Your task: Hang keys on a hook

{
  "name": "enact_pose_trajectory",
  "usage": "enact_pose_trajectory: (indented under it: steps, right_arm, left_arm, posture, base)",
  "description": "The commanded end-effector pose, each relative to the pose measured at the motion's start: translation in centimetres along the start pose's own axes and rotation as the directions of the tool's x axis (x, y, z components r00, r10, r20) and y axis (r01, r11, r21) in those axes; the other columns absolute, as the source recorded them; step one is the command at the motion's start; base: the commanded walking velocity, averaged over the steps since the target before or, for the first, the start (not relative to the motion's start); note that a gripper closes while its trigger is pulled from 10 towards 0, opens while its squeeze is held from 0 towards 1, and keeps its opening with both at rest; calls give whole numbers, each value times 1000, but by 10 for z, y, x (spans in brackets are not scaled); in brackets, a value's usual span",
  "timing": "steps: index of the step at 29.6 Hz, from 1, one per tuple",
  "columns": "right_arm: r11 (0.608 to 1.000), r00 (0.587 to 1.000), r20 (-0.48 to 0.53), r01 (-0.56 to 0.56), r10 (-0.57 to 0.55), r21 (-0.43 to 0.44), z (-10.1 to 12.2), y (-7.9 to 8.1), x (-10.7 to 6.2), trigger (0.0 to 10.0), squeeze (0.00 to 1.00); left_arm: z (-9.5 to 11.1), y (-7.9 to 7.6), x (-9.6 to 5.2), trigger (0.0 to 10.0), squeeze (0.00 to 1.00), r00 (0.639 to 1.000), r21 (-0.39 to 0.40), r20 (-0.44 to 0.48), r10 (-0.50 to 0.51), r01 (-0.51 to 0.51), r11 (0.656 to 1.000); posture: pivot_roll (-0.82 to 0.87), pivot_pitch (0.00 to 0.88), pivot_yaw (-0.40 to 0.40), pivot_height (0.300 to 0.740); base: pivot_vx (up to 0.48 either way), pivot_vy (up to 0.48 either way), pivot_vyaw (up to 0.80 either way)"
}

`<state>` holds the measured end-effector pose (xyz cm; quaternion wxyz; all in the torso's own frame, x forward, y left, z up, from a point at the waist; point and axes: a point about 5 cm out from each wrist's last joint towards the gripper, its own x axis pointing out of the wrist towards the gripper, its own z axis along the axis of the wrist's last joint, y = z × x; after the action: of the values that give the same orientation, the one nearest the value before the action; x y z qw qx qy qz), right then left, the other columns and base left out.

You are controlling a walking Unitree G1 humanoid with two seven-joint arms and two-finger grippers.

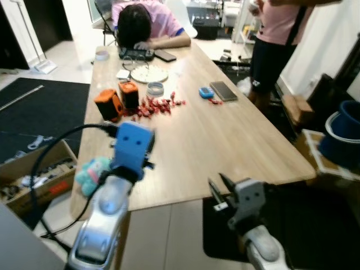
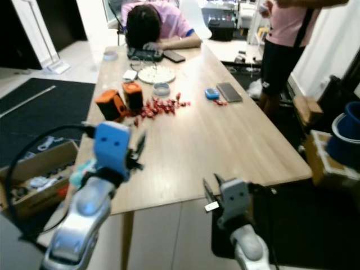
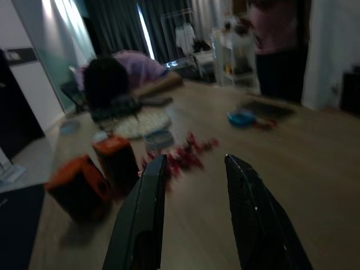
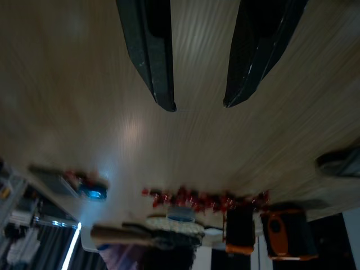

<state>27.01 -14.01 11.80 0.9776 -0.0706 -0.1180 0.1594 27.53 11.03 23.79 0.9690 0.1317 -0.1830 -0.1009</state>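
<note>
Both grippers held open at the near edge of the long light wooden tabletop [image 1: 225, 140].
The left gripper [image 3: 194, 169] and right gripper [image 4: 199, 104] were seen empty, fingers spread.

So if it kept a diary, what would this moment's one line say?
place: wooden table | left gripper: open, raised over table, empty | right gripper: open, at near edge, empty | ahead: red scattered bits, orange boxes
</note>
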Motion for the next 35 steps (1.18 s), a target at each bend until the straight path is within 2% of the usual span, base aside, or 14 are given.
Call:
enact_pose_trajectory:
  steps: [1, 2, 6, 9, 12, 15, 16, 18, 21, 25, 28, 32, 34, 35]
  right_arm:
    - [1000, 1000, -20, -15, 16, 14, -3, 6, -4, 10000, 0]
    - [1000, 1000, -20, -15, 16, 14, -3, 6, -4, 10000, 0]
    - [999, 999, -26, -42, 42, -2, -4, 7, -4, 10000, 0]
    - [999, 998, -27, -51, 50, -11, -3, 7, -5, 10000, 0]
    - [998, 998, -26, -55, 54, -34, -2, 3, -4, 10000, 0]
    - [998, 998, -25, -51, 50, -45, -2, -2, -2, 10000, 0]
    - [998, 998, -25, -51, 50, -45, -2, -2, -2, 10000, 0]
    - [998, 998, -27, -51, 50, -46, -2, -2, -1, 10000, 0]
    - [997, 998, -25, -58, 57, -44, -2, 1, 0, 10000, 0]
    - [996, 997, -12, -76, 76, -51, 1, 4, 2, 10000, 0]
    - [990, 992, 11, -126, 127, -68, 9, 10, 3, 10000, 0]
    - [985, 988, 25, -153, 155, -76, 13, 13, 4, 10000, 0]
    - [980, 983, 50, -173, 178, -95, 20, 15, 6, 10000, 0]
    - [980, 983, 50, -173, 178, -95, 20, 15, 6, 10000, 0]
  left_arm:
    - [-12, 0, -6, 10000, 0, 994, 31, -97, -47, 50, 998]
    - [-12, 0, -6, 10000, 0, 994, 31, -97, -47, 50, 998]
    - [-24, -1, -13, 10000, 0, 959, 74, -233, -158, 179, 981]
    - [-24, -2, -15, 10000, 0, 955, 72, -236, -181, 203, 976]
    - [-37, 1, -33, 10000, 0, 894, 106, -353, -275, 330, 938]
    - [-50, 9, -49, 10000, 0, 824, 124, -489, -286, 391, 912]
    - [-50, 9, -49, 10000, 0, 824, 124, -489, -286, 391, 912]
    - [-62, 8, -51, 10000, 0, 783, 88, -579, -229, 340, 936]
    - [-69, 7, -52, 10000, 0, 761, 81, -621, -189, 302, 950]
    - [-76, 16, -55, 10000, 0, 746, 119, -654, -126, 266, 957]
    - [-75, 34, -56, 10000, 0, 758, 186, -650, -61, 236, 954]
    - [-72, 43, -54, 10000, 0, 767, 221, -641, -20, 209, 953]
    - [-70, 52, -52, 10000, 0, 768, 267, -637, 65, 141, 953]
    - [-70, 52, -52, 10000, 0, 768, 267, -637, 65, 141, 953]
  posture:
    - [58, 112, -11, 740]
    - [58, 112, -11, 740]
    - [59, 109, -9, 740]
    - [59, 109, -9, 740]
    - [60, 113, -4, 740]
    - [75, 116, -3, 740]
    - [75, 116, -3, 740]
    - [82, 117, -4, 740]
    - [82, 117, -4, 740]
    - [80, 121, 0, 740]
    - [81, 123, 2, 740]
    - [81, 123, 2, 740]
    - [84, 126, 2, 740]
    - [84, 126, 2, 740]
  base:
    - [0, 0, 0]
    - [0, 0, 0]
    - [0, 0, 0]
    - [0, 0, 0]
    - [0, 0, 0]
    - [0, 0, 0]
    - [0, 0, 0]
    - [0, 0, 0]
    - [0, 0, 0]
    - [0, 0, 0]
    - [0, 0, 0]
    - [0, 0, 0]
    - [0, 0, 0]
    - [0, 0, 0]
